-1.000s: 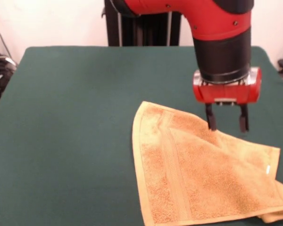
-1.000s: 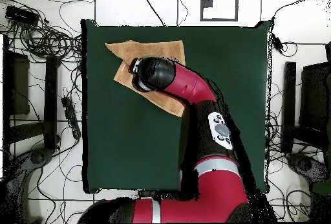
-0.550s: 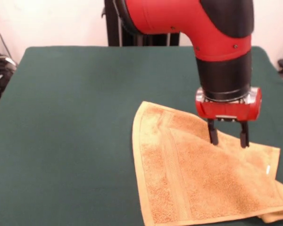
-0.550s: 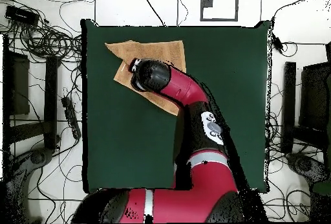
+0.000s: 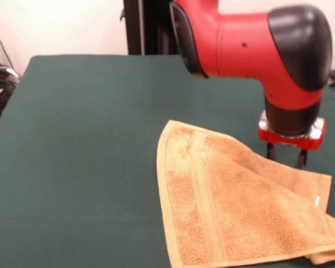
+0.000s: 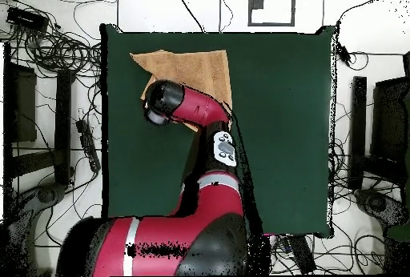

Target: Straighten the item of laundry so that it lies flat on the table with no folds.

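One wedge-shaped, nubby terry towel (image 5: 234,206) on green felt table (image 5: 84,145)

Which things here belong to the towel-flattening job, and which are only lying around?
Belong to the job:
- towel, still folded at one corner
- green table
- gripper, jaws open

Only lying around:
- cables on the floor
- black stands beside the table

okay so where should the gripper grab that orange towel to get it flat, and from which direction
Probably the doubled-under corner of the towel at the front view's lower right, where a fold bulges out beneath the top layer near the white tag. Come straight down from above, pinch that edge and draw it outward over the table. The gripper hovers with jaws open at the towel's far edge, so it's a short move.
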Action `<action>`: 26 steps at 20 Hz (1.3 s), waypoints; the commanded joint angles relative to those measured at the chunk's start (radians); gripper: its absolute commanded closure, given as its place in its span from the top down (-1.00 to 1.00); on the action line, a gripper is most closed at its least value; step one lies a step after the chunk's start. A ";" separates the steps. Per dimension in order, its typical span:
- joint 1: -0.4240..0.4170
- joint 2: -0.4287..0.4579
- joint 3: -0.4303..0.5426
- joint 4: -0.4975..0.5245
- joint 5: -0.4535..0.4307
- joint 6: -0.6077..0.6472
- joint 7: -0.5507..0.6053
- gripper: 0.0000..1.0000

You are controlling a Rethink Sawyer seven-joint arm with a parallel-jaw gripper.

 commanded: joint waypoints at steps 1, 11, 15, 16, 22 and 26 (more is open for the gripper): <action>0.059 0.220 -0.053 -0.200 0.065 -0.100 0.391 1.00; 0.104 0.156 -0.044 -0.111 0.056 -0.173 0.479 1.00; 0.138 0.098 -0.097 -0.102 0.033 0.058 0.540 1.00; 0.147 0.062 -0.120 -0.103 0.017 0.180 0.558 1.00; 0.150 -0.011 -0.178 -0.171 -0.005 0.452 0.575 1.00; 0.134 0.007 -0.177 -0.218 -0.007 0.499 0.546 1.00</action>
